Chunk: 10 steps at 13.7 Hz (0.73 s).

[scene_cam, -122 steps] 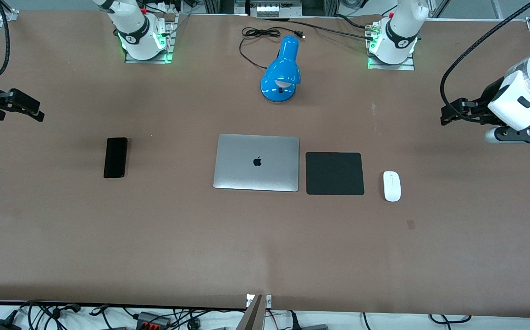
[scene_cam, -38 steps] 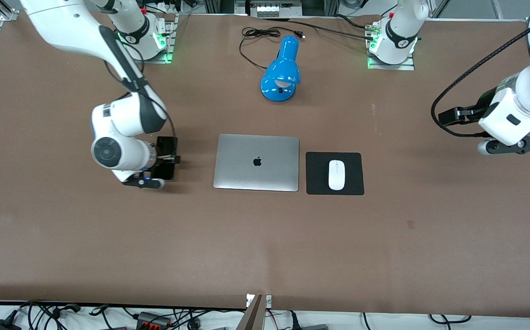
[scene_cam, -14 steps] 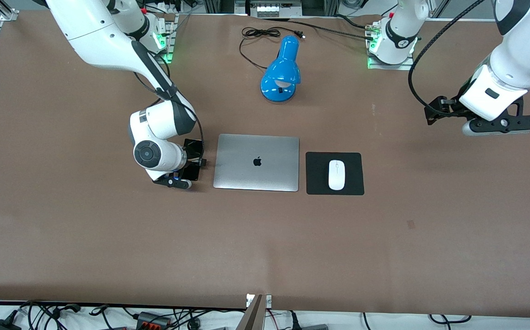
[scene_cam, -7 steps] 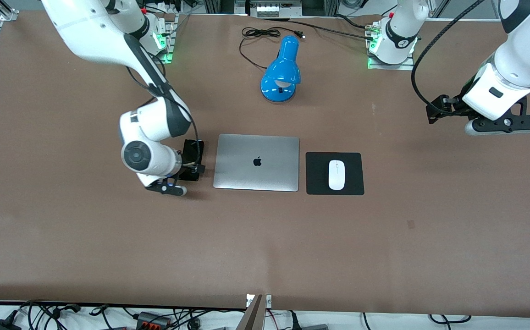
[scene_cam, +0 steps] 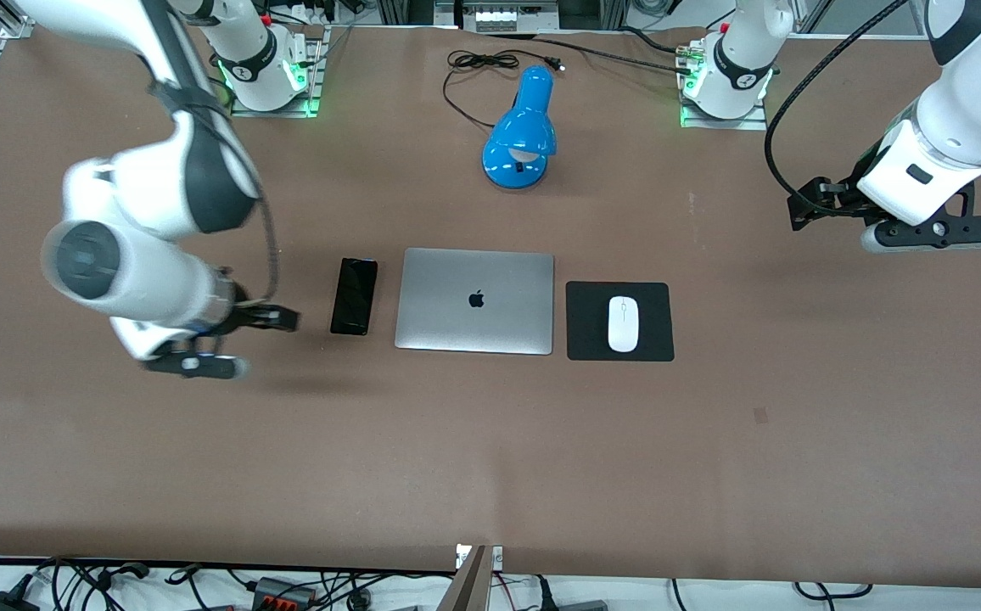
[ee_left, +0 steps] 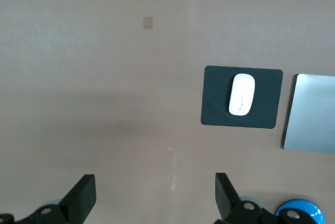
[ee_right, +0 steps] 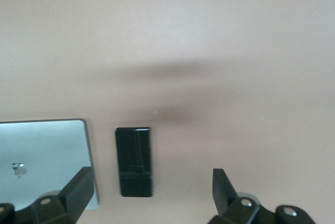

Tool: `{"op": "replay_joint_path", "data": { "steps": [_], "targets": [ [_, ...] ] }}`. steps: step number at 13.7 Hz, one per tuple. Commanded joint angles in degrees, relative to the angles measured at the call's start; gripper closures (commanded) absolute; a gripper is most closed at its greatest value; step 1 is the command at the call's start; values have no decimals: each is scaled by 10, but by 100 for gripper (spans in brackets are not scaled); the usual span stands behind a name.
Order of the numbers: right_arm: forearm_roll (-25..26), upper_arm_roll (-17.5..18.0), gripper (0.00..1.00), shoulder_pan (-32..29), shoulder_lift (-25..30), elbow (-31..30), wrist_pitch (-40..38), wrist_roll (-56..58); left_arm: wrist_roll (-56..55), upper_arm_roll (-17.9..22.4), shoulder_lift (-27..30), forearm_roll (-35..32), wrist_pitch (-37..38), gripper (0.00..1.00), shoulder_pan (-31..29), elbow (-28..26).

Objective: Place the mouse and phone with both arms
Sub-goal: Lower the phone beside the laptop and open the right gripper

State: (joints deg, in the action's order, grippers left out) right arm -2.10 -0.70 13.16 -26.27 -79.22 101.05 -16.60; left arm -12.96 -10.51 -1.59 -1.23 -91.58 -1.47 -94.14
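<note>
Two white jointed arms (scene_cam: 151, 195) with dark grey bands are seen, tipped with black grippers (scene_cam: 274, 319), trailed by black cables (scene_cam: 804, 93), and lit green at the bases (scene_cam: 270, 81).

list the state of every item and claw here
phone: flat on the table beside the laptop, released
mouse: resting on the mouse pad
laptop: lid closed
lamp: unplugged
left claw: open, empty
right claw: open, empty

The slim black phone (scene_cam: 354, 296) lies flat, face up and glossy, clear of the right gripper (scene_cam: 274, 319), whose fingers are spread above the table beside it. The white oval mouse (scene_cam: 623, 323) rests on the mouse pad well away from the left gripper (scene_cam: 804, 210), whose fingers are also spread.
</note>
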Motion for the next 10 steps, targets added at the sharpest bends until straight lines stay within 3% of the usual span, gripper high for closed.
{"op": "replay_joint_path", "data": {
  "steps": [1, 5, 10],
  "targets": [
    [8, -6, 0, -28, -3, 70, -73, 101, 14, 8, -10, 9, 10, 0, -2, 17],
    [8, -7, 0, -84, 8, 105, -116, 128, 14, 2, -10, 9, 11, 0, -2, 17],
    [8, -34, 0, -117, 56, 92, -82, 163, 14, 1, -10, 10, 10, 0, -3, 17]
  ]
}}
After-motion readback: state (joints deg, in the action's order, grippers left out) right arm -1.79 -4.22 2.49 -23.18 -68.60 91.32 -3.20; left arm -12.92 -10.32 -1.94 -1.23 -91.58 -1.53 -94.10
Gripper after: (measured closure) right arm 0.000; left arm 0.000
